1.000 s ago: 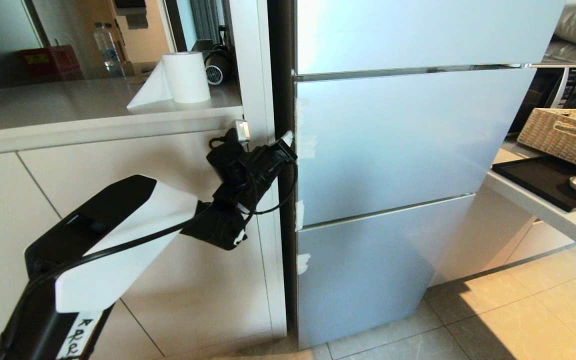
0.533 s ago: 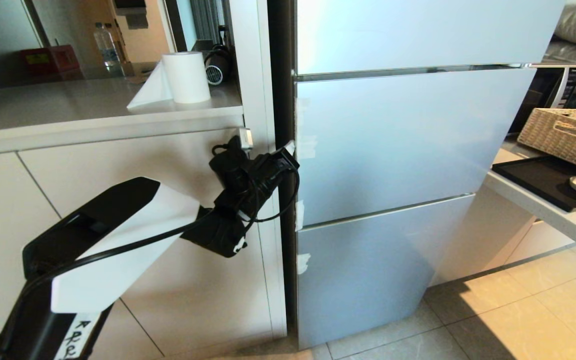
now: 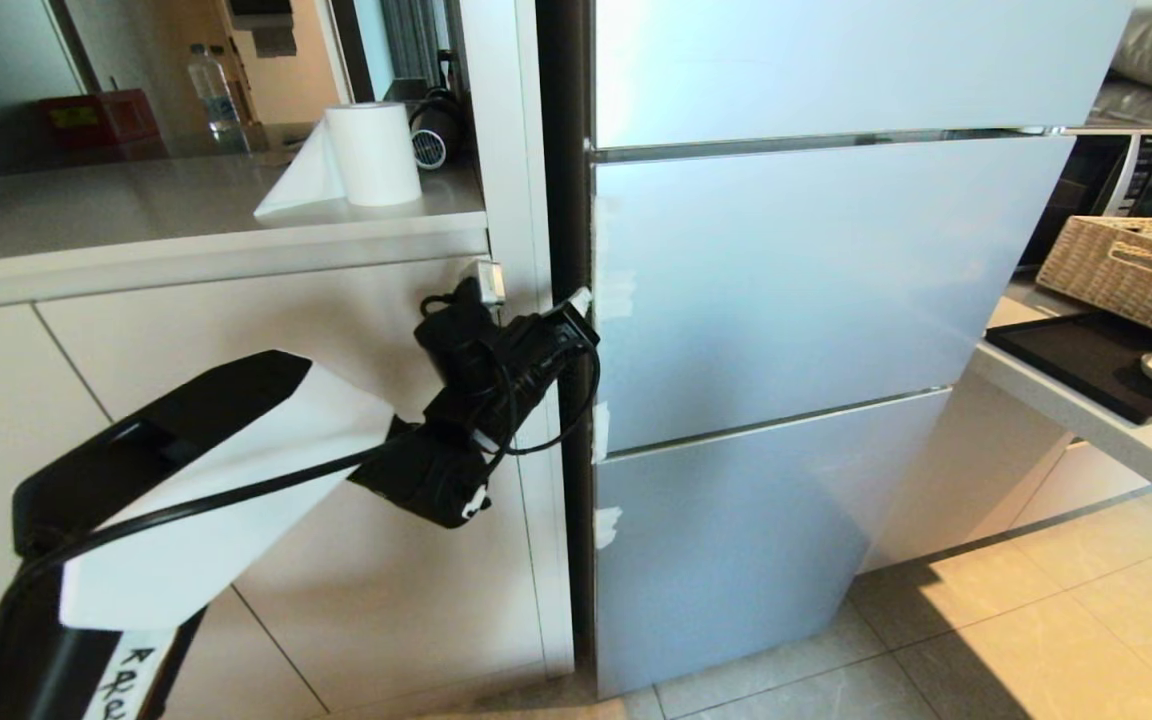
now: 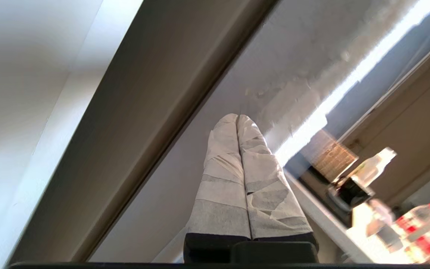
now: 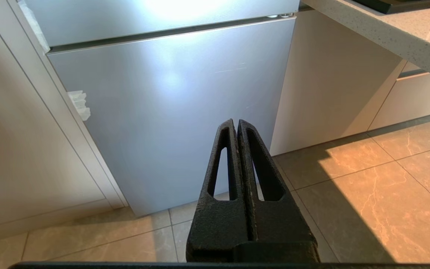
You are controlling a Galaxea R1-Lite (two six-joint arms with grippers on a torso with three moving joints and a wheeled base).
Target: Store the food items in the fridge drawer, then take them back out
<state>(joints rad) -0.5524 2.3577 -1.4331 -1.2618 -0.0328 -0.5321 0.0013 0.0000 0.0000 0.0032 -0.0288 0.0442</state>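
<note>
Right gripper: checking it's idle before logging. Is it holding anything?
No, the right gripper is shut on nothing, pointing at the fridge's bottom panel.

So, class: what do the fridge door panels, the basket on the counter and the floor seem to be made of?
Fridge door panels: smooth silvery-blue sheet, probably coated metal or glass; soft glare and reflections show.
Basket: woven wicker or rattan, matt tan; the weave is visible.
Floor: polished stone-look tiles, perhaps ceramic; veining and grout lines show.

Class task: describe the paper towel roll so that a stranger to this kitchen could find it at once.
Start at the tall silver fridge. To its left runs a pale counter; the paper towel roll stands upright near the counter's fridge end. It alone is plain white, with a loose sheet trailing.
</note>
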